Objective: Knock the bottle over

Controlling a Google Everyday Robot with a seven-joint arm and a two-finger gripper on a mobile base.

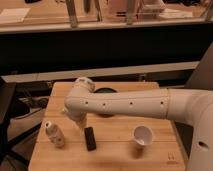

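Note:
The bottle [54,134], small and whitish-beige with a round white cap, stands upright near the left front of the wooden table [115,155]. My gripper [80,124] hangs below the bend of the long white arm [125,104], just right of the bottle and slightly above it, apart from it. It is open with nothing in it, and the arm hides most of it.
A black oblong object [90,138] lies on the table just right of the bottle. A white open-topped cup [143,135] stands at the right front. A dark green bowl [106,93] sits at the back, partly behind the arm. A dark counter runs behind the table.

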